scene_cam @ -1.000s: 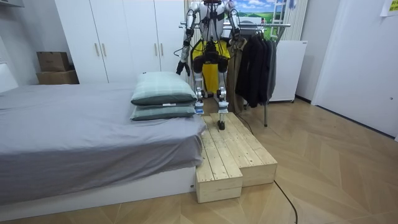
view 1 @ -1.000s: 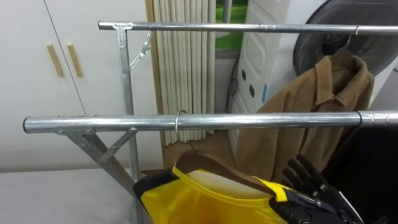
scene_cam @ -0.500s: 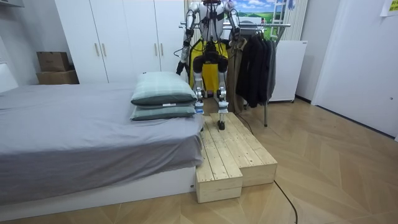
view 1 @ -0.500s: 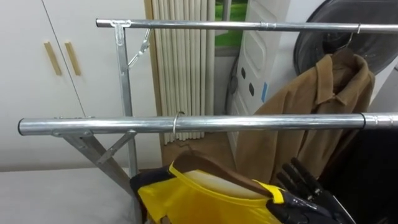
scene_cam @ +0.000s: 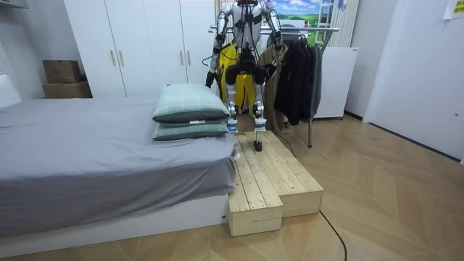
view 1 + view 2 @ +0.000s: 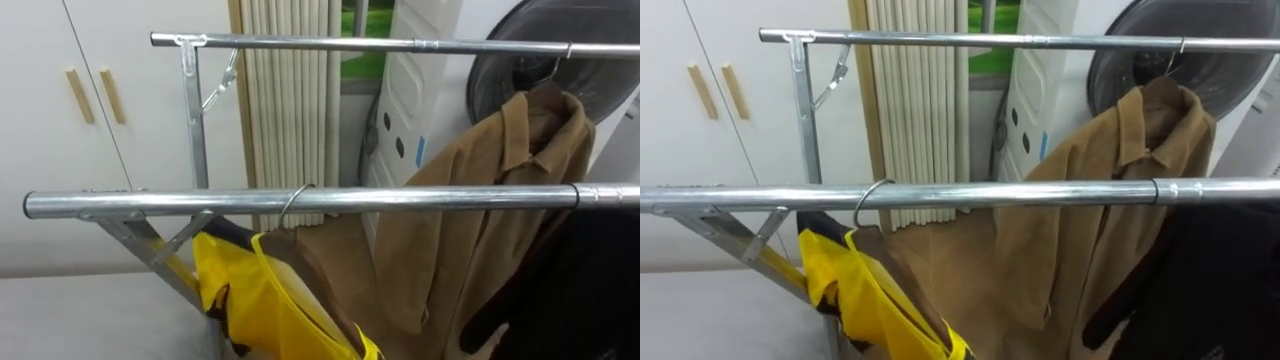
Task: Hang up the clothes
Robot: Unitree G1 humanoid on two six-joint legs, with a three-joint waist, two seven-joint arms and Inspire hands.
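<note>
Robot: stands upright at the far end of the wooden platform (image 5: 268,181), back to the room camera, facing the rack.
Near rail (image 6: 450,197): a metal bar running across the eye views, braced by slanted struts at the left end.
Far rail (image 6: 300,43): higher and further back, parallel to the near rail.
Hook (image 6: 293,203): thin bent metal, looped over the near rail left of its middle.
Yellow garment (image 6: 250,300): hangs below the hook on the near rail, askew, its top edge sloping down to the right. A dark patch shows at its left side. No hand touches it.
Brown coat (image 6: 500,230): hangs from the far rail at the right, collar up, reaching down behind the near rail.
Dark clothes (image 6: 600,290): at the right edge, under the near rail, beside the brown coat.
Left hand (image 5: 209,78): low at the robot's side, at the room view's left, apart from the garment. Too small to tell how its fingers are set.
Right hand (image 5: 267,70): low by the brown coat, at the room view's right. I cannot tell its fingers either.
Wardrobe (image 6: 60,150): white doors with two wooden handles, behind the rack at the left.
Curtain (image 6: 290,110): pale, pleated, behind both rails.
Bed (image 5: 87,159): grey cover, beside the platform, with two pillows (image 5: 190,109) stacked at the end near the robot.
</note>
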